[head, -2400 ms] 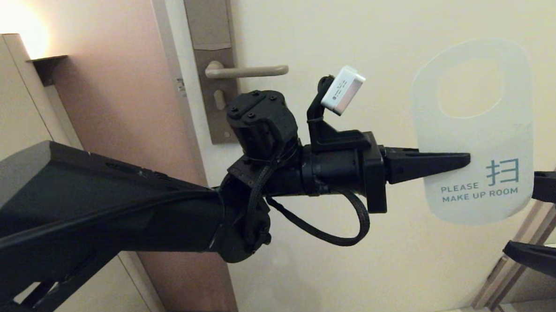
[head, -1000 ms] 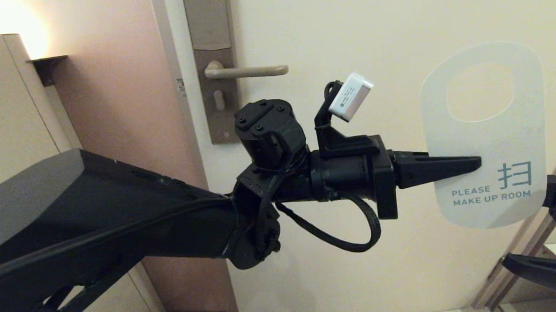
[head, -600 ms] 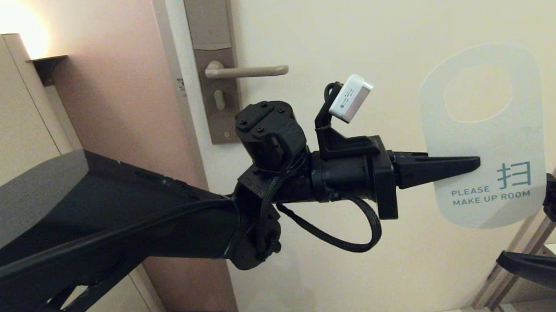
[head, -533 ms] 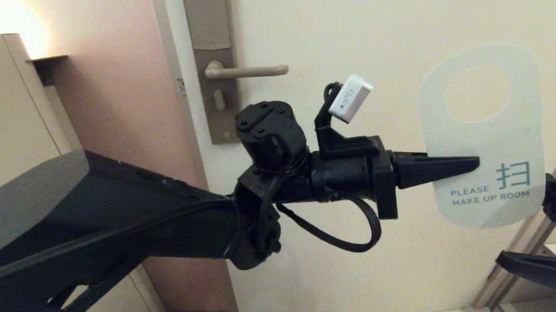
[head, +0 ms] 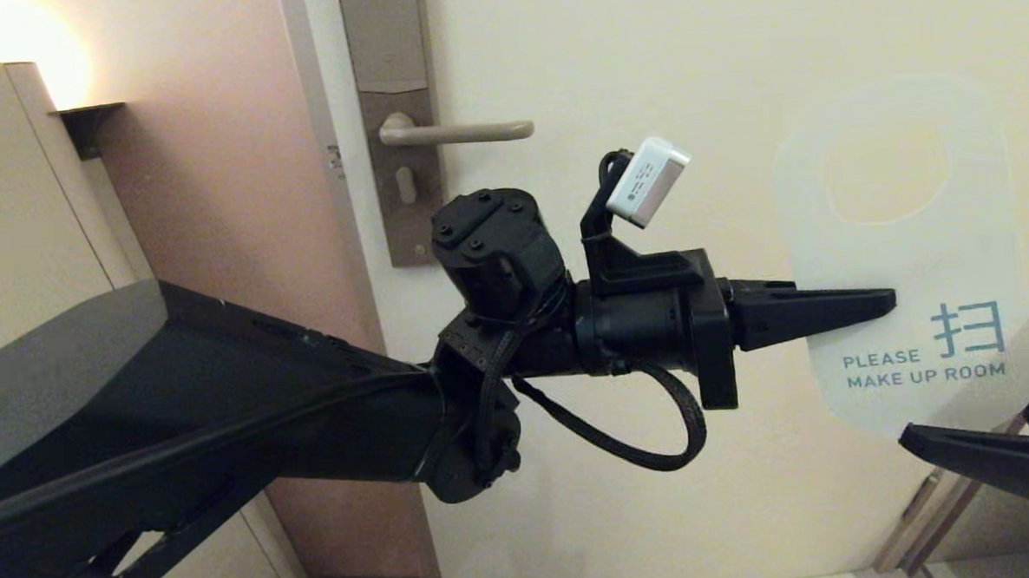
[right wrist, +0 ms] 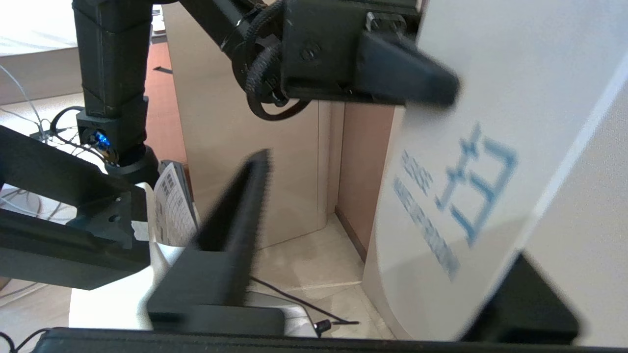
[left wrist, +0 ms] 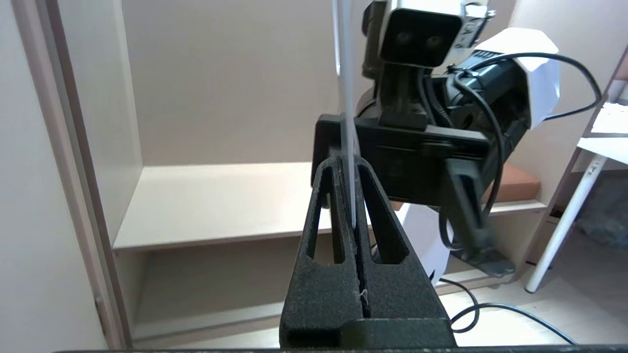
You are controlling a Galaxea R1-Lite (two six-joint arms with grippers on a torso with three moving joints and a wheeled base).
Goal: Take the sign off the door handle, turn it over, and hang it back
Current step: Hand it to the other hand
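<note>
The sign [head: 913,263] shows its white "PLEASE MAKE UP ROOM" face, held upright in front of the door, well to the right of the door handle [head: 460,133]. My left gripper [head: 888,303] is shut on the sign's left edge; in the left wrist view the card [left wrist: 346,73] runs edge-on between the closed fingertips [left wrist: 338,169]. My right gripper [head: 1019,419] is at the sign's lower right corner. In the right wrist view its jaws [right wrist: 392,206] straddle the card [right wrist: 471,162]: the card lies by the far finger, with a wide gap to the near finger [right wrist: 245,196].
The handle sticks out of a tall brown backplate [head: 394,120] at the door's left edge. A beige cabinet [head: 8,215] stands to the left, a door frame [head: 949,496] at the lower right. A cable [right wrist: 294,304] lies on the floor below.
The right gripper's near finger has swung up and in toward the sign's bottom edge, narrowing the jaws. The sign has shifted slightly right and down. The left arm holds as before.
</note>
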